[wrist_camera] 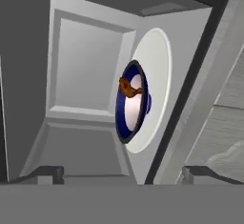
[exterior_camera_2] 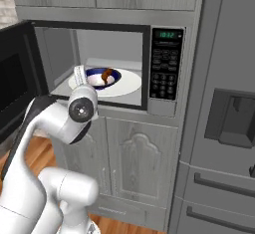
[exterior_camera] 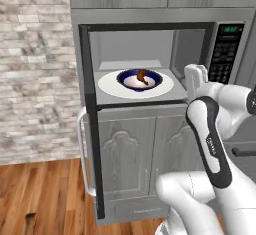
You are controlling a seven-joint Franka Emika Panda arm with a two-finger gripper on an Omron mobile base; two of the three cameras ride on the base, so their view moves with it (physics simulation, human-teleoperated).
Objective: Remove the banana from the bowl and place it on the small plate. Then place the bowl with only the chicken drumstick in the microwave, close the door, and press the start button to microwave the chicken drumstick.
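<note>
The microwave (exterior_camera: 227, 16) stands open, its door (exterior_camera: 91, 129) swung out to the left with the white bar handle (exterior_camera: 81, 151) on its outer side. Inside, the dark blue bowl (exterior_camera: 121, 79) (exterior_camera_2: 116, 73) (wrist_camera: 121, 123) sits on the white glass turntable (exterior_camera: 110, 86). The reddish-brown chicken drumstick (exterior_camera: 142, 75) (exterior_camera_2: 106, 75) (wrist_camera: 127, 87) is alone in it. My gripper (wrist_camera: 122, 173) is open with nothing between its fingers. It hangs just outside the opening's front right, pointing into the cavity, apart from the bowl. The banana and the small plate are out of view.
The black keypad panel (exterior_camera: 223, 54) (exterior_camera_2: 165, 66) with its green display is right of the cavity. Grey cabinet doors (exterior_camera: 135, 154) lie below and a grey fridge (exterior_camera_2: 226, 108) stands to the right. A brick wall (exterior_camera: 35, 64) and wood floor (exterior_camera: 45, 194) are on the left.
</note>
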